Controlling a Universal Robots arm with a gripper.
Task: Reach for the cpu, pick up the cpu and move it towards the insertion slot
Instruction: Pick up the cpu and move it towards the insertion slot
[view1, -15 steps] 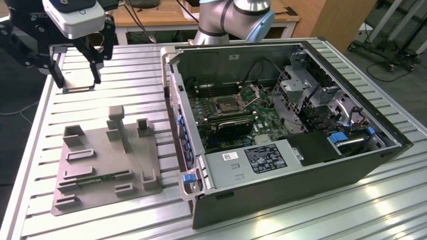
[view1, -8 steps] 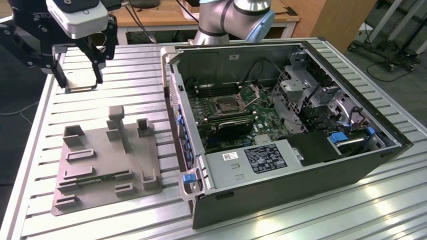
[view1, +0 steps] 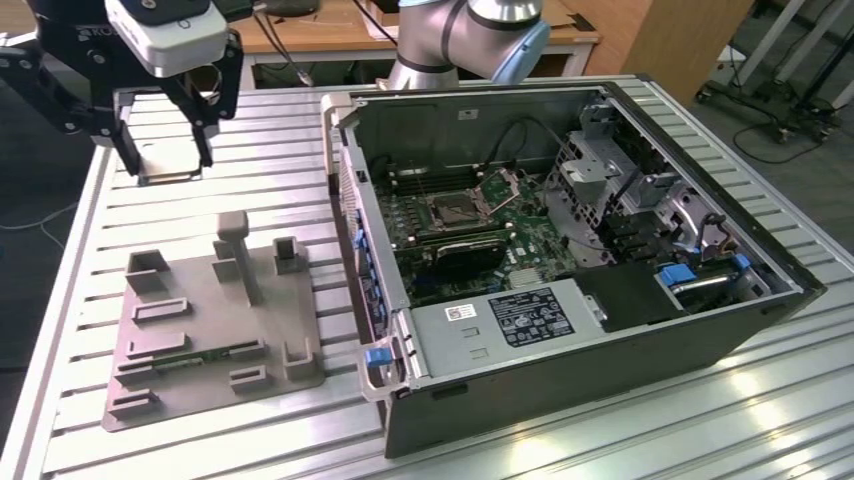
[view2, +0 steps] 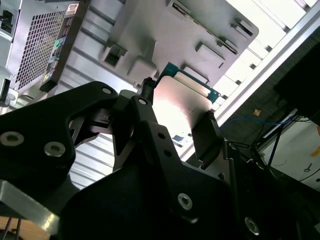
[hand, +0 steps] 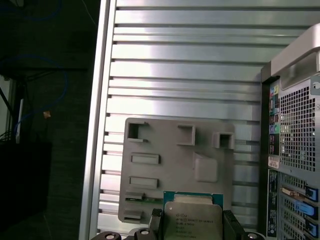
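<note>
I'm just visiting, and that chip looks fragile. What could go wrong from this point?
The gripper pinches the cpu only by two edges above the ribbed table; a slip would likely drop it. The insertion slot sits inside the computer case, so the gripper may clip the case wall on the way in. The hinged plate stands open beside the slot and might be struck.

Bench (view1: 200, 455): ribbed aluminium slats, bare metal finish, with a raised rail along the exterior view's left edge.
Light: bright glare on the slats nearest the camera, toward the exterior view's right.
Floor (view1: 27, 215): dark beside the bench at the exterior view's left, paler grey at far right.
Blue cable (hand: 64, 85): loose loops over the dark floor, in the first wrist view.
Wooden desk (view1: 334, 40): behind the bench, light brown top.
Wooden cabinet (view1: 681, 40): just beside the desk.
Black cables (view1: 787, 130): lying on the grey floor.
</note>
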